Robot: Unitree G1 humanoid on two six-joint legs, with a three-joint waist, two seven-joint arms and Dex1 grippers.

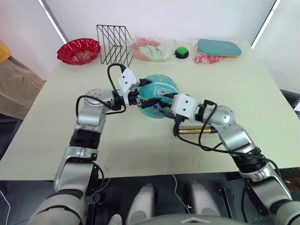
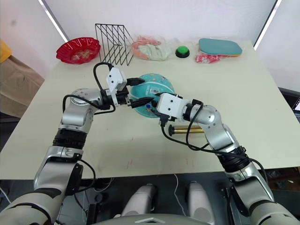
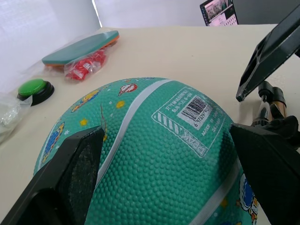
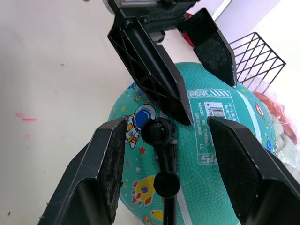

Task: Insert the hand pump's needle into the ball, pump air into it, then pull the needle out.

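1. Nearest the robot, the hand pump (image 1: 197,131) lies flat on the counter (image 1: 154,154), just beside and under the right forearm. Its long axis runs across the counter, left to right. Its thin black hose leads up toward the ball.

2. The right tool (image 4: 164,154) is at the ball's near-right side with both fingers part open, gripping nothing. Between them, in the right wrist view, the black fitting of the needle (image 4: 161,133) stands against the ball's skin, its stem running back toward the wrist. The pin itself cannot be made out, so whether it is already seated cannot be told.

3. The ball (image 1: 157,96) rests mid-counter, barcode label turned upward. The left tool (image 3: 168,154) straddles it from the left, open fingers on either flank; whether they press the rubber cannot be told.

4. The step in hand looks like seating or minding the needle. To do it well, the left tool should steady the ball so it cannot roll. The fitting should be closed on squarely and pushed straight along the pin's axis into the valve, never sideways, as so thin a pin would likely bend.

5. Farther back stand a black wire rack (image 1: 114,44), a red bowl (image 1: 78,50), a green button (image 1: 181,52) and a teal paddle case (image 1: 219,47).
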